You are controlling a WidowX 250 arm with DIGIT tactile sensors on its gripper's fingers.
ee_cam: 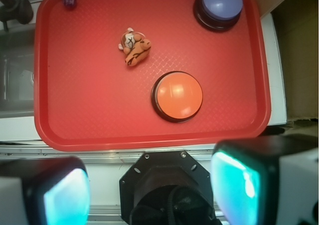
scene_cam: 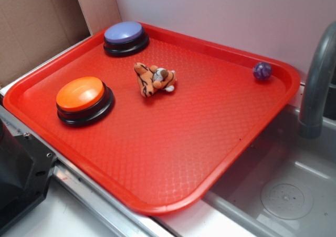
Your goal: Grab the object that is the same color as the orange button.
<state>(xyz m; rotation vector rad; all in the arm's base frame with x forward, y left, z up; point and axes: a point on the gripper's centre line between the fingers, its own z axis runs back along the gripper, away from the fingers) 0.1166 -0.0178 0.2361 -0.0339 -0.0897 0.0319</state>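
A small plush tiger [scene_cam: 155, 79] [ee_cam: 134, 47], orange with black stripes, lies on its side in the middle back of the red tray [scene_cam: 173, 163] [ee_cam: 99, 130]. The orange button [scene_cam: 84, 99] [ee_cam: 177, 96] stands on the tray's left side in the exterior view, apart from the tiger. In the wrist view my gripper [ee_cam: 152, 192] is high above the robot base, outside the tray's near edge. It is open, its two teal-padded fingers [ee_cam: 65, 195] far apart with nothing between them. The gripper does not show in the exterior view.
A purple-topped button [scene_cam: 126, 37] [ee_cam: 219, 5] stands at the tray's back left corner. A small purple ball [scene_cam: 262, 70] [ee_cam: 69, 0] rests by the back right rim. A grey faucet [scene_cam: 317, 84] and a sink [scene_cam: 283, 195] lie right of the tray. The black robot base [ee_cam: 164, 190] sits below the gripper.
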